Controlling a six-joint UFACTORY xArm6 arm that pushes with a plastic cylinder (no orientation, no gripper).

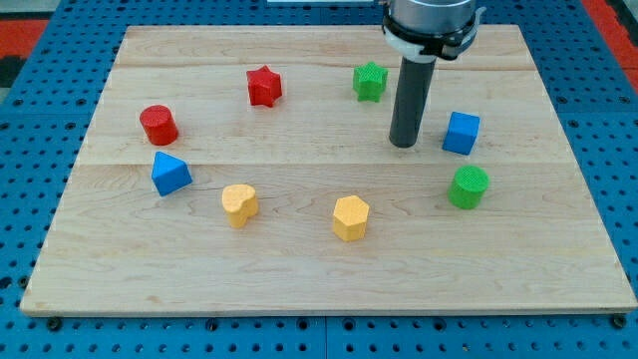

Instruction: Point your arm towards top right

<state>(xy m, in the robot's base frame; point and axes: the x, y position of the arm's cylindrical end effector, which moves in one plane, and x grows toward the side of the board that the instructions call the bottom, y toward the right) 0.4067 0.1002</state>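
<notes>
My tip (403,145) rests on the wooden board (299,269) right of centre. A blue cube (461,133) lies just to its right. A green star (370,81) sits up and to its left. A green cylinder (469,186) lies down and to its right. A red star (264,87) and a red cylinder (159,125) are at the upper left. A blue triangular block (169,174) is at the left. A yellow heart (239,204) and a yellow hexagon (350,217) lie in the lower middle.
The board lies on a blue perforated base (30,130). The arm's body (429,20) enters from the view's top, above the rod.
</notes>
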